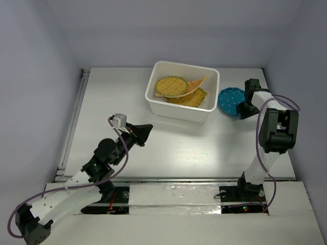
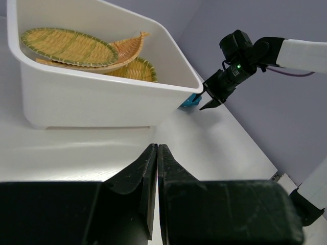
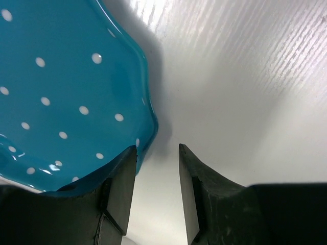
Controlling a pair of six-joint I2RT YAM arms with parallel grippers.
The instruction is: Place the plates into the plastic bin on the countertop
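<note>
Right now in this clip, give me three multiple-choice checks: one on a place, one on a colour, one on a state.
1. Relative to the bin, where is the teal dotted plate?
A) inside it
B) on the countertop, to its right
C) underneath it

2. What colour are the plates lying in the bin?
A) tan-orange wicker
B) black
C) red

3. The left gripper is:
A) open
B) shut on a plate
C) shut, holding nothing

Answers:
1. B: the top view shows it flat on the countertop beside the bin's right wall.
2. A: woven tan-orange shows in both the top and left wrist views.
3. C: its fingers meet with nothing between them.
</note>
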